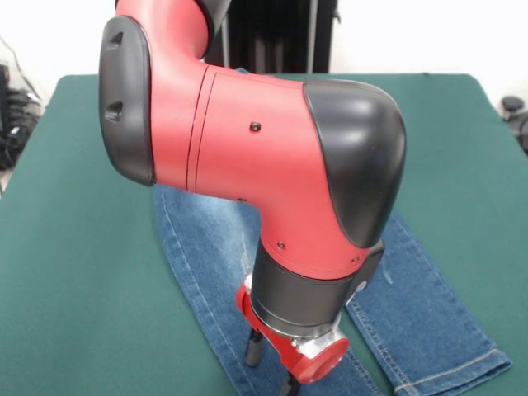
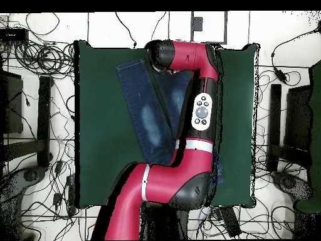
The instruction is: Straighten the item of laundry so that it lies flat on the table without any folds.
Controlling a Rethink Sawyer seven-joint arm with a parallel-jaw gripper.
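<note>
The green tabletop [image 1: 74,272] fills most of both views, its felt-like cover bare on either side of the cloth. Across it reaches the red and black arm [image 1: 272,157], which bends at a black-capped elbow and drops toward the near edge in the front view; from overhead it stretches from the base up the middle of the tabletop, a grey button panel [image 2: 201,113] on its upper link.

The blue denim jeans [image 1: 198,247] lie on the tabletop under the arm, the two legs spread apart in a narrow V. In the front view one leg runs down to the left of the wrist and the other runs out to the lower right, ending in a stitched hem [image 1: 450,371] that lies flat. From overhead a faded whitish patch [image 2: 150,119] shows on the leg left of the arm. Much of the upper part of the jeans is hidden by the arm.

The hand [image 1: 272,363] hangs just over the denim between the legs, cut off by the picture's lower edge; its fingers are apart.
</note>
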